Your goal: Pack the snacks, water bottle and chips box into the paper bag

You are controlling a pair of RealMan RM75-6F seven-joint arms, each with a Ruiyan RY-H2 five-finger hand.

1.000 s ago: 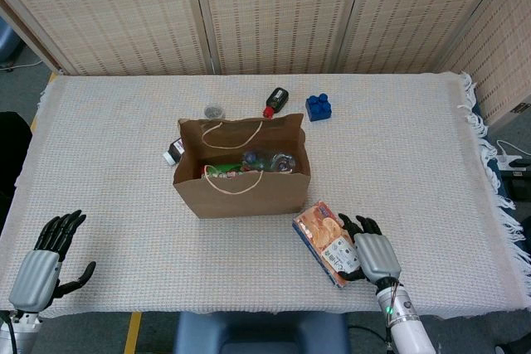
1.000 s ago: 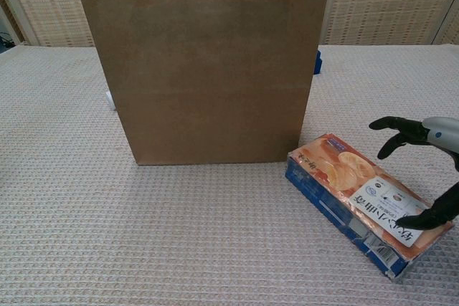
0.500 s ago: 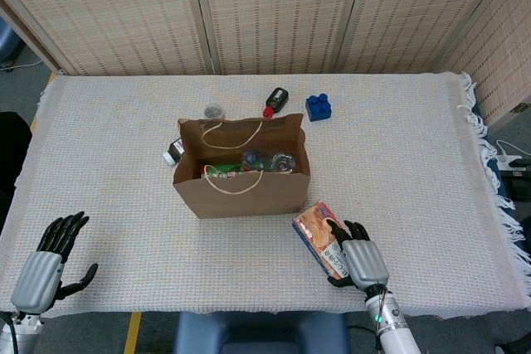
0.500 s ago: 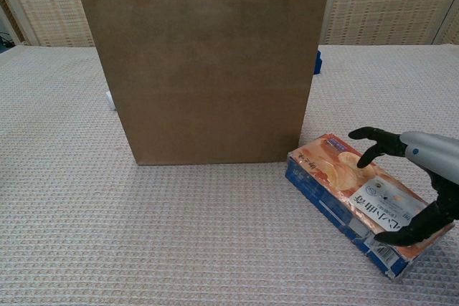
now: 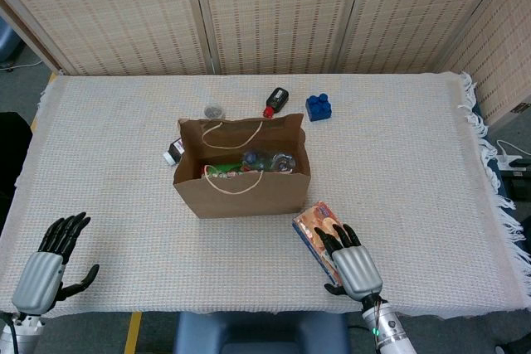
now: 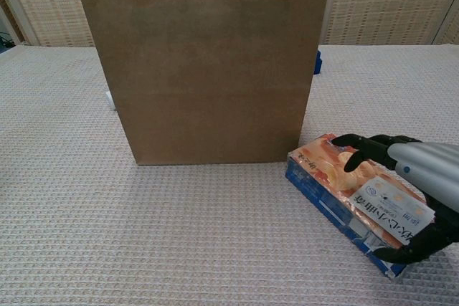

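Right hand spread over chips box, covering its near end, grasp not discernible; paper bag beyond; left hand open, empty.

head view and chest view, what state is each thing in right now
brown paper bag: upright, mouth open, snacks and a bottle inside
orange and blue chips box: flat on the table, outside the bag
right hand: over the box, fingers draped across its top
left hand: holding nothing, fingers apart
dark bottle with red cap: on its side behind the bag
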